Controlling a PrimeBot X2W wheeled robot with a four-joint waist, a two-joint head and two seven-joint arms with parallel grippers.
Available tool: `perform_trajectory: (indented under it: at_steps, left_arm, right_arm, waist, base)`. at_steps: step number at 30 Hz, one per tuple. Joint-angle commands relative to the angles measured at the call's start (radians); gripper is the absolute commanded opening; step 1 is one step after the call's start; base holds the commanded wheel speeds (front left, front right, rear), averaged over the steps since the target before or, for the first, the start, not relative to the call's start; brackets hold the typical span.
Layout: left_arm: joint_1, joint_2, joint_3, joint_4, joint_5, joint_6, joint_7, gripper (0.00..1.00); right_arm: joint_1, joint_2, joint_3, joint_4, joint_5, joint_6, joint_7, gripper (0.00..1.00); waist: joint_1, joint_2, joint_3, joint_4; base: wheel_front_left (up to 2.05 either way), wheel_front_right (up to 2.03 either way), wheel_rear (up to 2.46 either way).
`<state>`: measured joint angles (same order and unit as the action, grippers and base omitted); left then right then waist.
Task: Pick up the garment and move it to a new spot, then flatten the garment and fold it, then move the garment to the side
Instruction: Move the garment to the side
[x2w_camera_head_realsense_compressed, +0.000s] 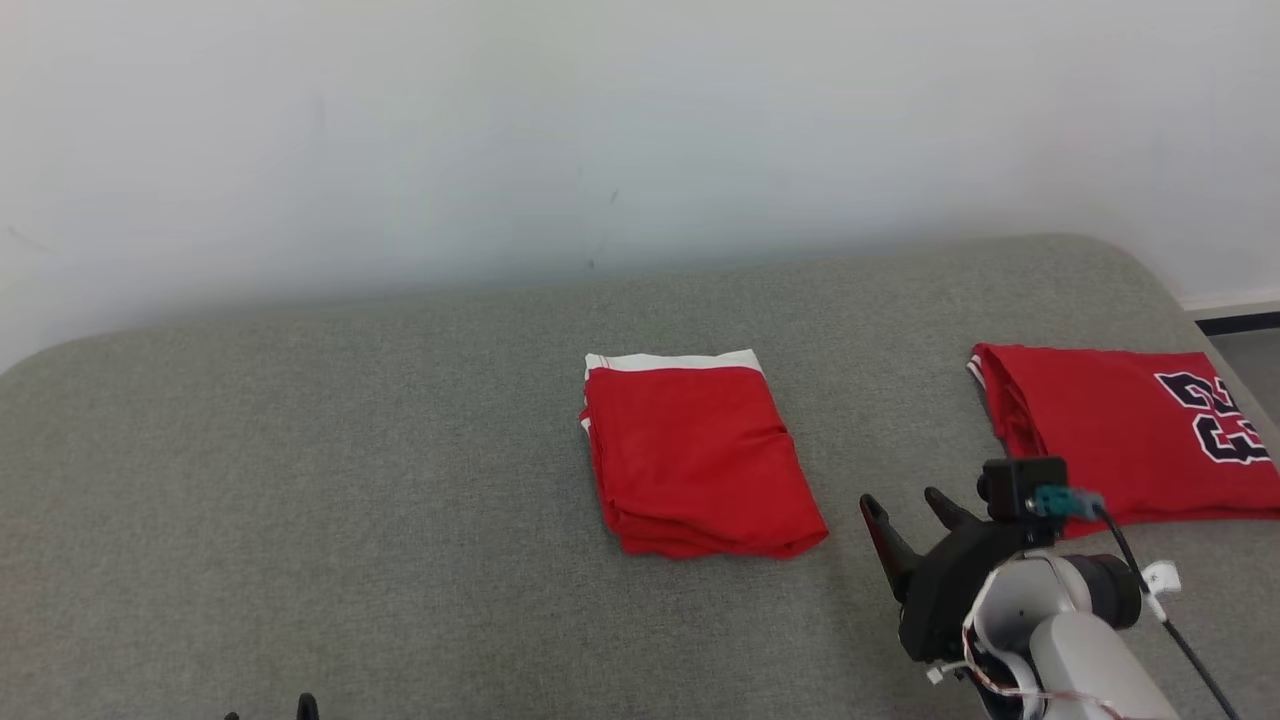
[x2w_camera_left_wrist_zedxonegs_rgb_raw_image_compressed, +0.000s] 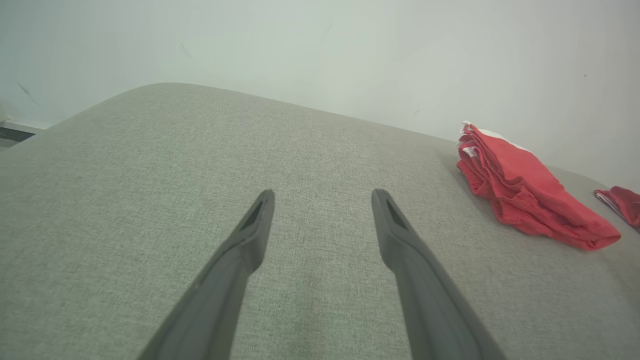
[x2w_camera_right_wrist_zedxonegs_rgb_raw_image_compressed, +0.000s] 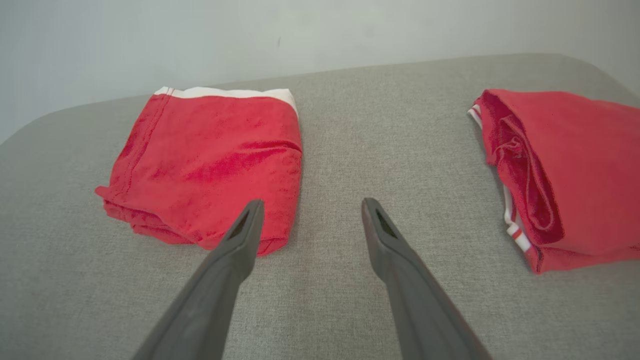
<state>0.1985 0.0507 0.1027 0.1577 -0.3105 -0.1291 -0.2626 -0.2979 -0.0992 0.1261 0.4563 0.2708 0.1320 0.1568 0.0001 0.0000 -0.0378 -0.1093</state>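
Note:
A folded red garment (x2w_camera_head_realsense_compressed: 695, 460) with a white band at its far edge lies in the middle of the grey padded table (x2w_camera_head_realsense_compressed: 350, 480); it also shows as the garment (x2w_camera_right_wrist_zedxonegs_rgb_raw_image_compressed: 210, 160) and the garment (x2w_camera_left_wrist_zedxonegs_rgb_raw_image_compressed: 525, 192). My right gripper (x2w_camera_head_realsense_compressed: 910, 505) hovers open just right of its near corner, nothing between the fingers; in the right wrist view the gripper (x2w_camera_right_wrist_zedxonegs_rgb_raw_image_compressed: 310, 205) points at bare table beside the garment's right edge. My left gripper (x2w_camera_left_wrist_zedxonegs_rgb_raw_image_compressed: 322, 192) is open over bare table far left of the garment; its fingertips (x2w_camera_head_realsense_compressed: 305, 705) peek in at the head view's bottom edge.
A second folded red garment (x2w_camera_head_realsense_compressed: 1120, 435) with dark numerals lies at the table's right end, also the second garment (x2w_camera_right_wrist_zedxonegs_rgb_raw_image_compressed: 565, 175). A pale wall (x2w_camera_head_realsense_compressed: 600, 130) stands behind the table. The table's right edge drops to the floor (x2w_camera_head_realsense_compressed: 1250, 350).

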Motion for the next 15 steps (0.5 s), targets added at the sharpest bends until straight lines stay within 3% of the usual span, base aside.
perform_trajectory:
  at_steps: [1,5,15]
  left_arm:
    - [-0.010,-0.001,-0.010,-0.005,-0.012,0.000,-0.002,1.00]
    - [-0.028,-0.001,-0.033,-0.018,-0.012,-0.001,-0.002,1.00]
    - [-0.091,-0.001,-0.092,-0.049,-0.017,0.001,-0.002,1.00]
  right_arm:
    - [-0.062,-0.019,0.013,0.049,0.037,-0.003,0.153,1.00]
    - [-0.188,-0.049,0.003,0.127,0.088,-0.003,0.367,1.00]
    - [-0.372,-0.094,-0.122,0.253,0.048,-0.003,0.448,1.00]
  waist:
    - [-0.0001,0.0000,0.016,0.020]
    - [-0.0001,0.0000,0.046,0.069]
    - [-0.0001,0.0000,0.186,0.214]
  base:
    - [0.00,0.00,0.00]
    - [0.00,0.00,0.00]
    - [0.00,0.00,0.00]
